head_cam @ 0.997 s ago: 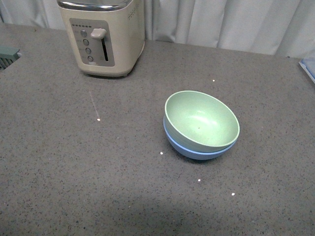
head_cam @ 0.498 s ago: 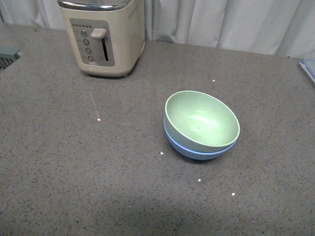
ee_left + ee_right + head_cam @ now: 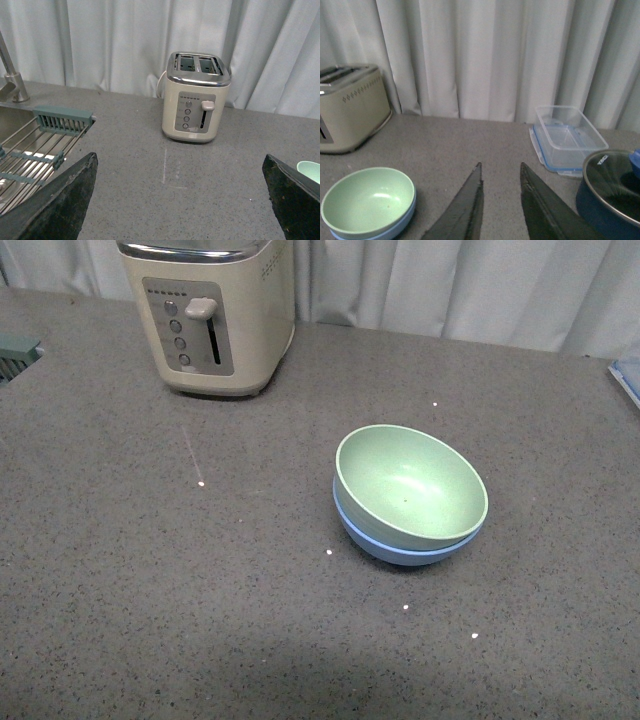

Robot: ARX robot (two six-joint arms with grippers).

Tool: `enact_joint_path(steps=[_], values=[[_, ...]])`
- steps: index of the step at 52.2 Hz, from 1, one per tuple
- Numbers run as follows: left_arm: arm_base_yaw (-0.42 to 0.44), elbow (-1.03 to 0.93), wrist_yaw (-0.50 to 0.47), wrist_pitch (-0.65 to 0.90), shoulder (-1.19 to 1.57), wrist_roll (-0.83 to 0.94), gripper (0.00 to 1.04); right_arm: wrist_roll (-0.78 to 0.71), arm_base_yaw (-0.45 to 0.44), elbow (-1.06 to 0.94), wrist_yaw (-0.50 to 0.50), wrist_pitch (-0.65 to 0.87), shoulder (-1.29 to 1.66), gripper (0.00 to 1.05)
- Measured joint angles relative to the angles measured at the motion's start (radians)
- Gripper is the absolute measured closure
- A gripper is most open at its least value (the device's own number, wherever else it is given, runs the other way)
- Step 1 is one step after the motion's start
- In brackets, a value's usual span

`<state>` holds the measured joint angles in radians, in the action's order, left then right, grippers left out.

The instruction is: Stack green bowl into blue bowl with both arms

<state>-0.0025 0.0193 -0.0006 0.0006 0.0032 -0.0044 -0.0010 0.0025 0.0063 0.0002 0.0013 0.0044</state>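
Green bowl (image 3: pixel 411 486): pale mint, faintly speckled, upright, seated inside the blue bowl (image 3: pixel 400 544); its rim sits above the blue rim and leans slightly, showing more blue at the near side. The stacked pair stands on the grey speckled surface (image 3: pixel 200 590), right of centre in the front view and well apart from the toaster (image 3: pixel 210 315).

Blue bowl: light sky-blue, only its outer wall and a strip of rim visible below the green one. The right wrist view shows the same pair, green bowl (image 3: pixel 369 201) over blue bowl (image 3: pixel 380 231).

Toaster: cream, two slots, chrome top, lever and round buttons on the face; at the back of the surface before a white curtain (image 3: pixel 450 285).

Left hand (image 3: pixel 180 200): two dark fingers at opposite edges of its wrist view, spread wide, nothing between them.

Right hand (image 3: pixel 501 200): two dark fingers close together with a narrow gap (not touching at the visible part), nothing held; it hangs clear of the bowls.

Other items: clear lidded container (image 3: pixel 567 137) with a blue rim; dark pot with glass lid (image 3: pixel 610 187) just beside it; sink rack (image 3: pixel 30 150) and tap (image 3: pixel 12 75) beside the surface.

Neither arm appears in the front view.
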Motion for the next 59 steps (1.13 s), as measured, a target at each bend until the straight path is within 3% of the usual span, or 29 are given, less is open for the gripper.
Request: enact_joint_path(steps=[24, 59], values=[[0.0, 0.0, 0.0, 0.0, 0.0, 0.0, 0.06, 0.0, 0.0, 0.0, -0.002, -0.003, 0.002, 0.08], [0.0, 0.0, 0.0, 0.0, 0.0, 0.0, 0.06, 0.001, 0.0, 0.0, -0.002, -0.003, 0.0, 0.09]])
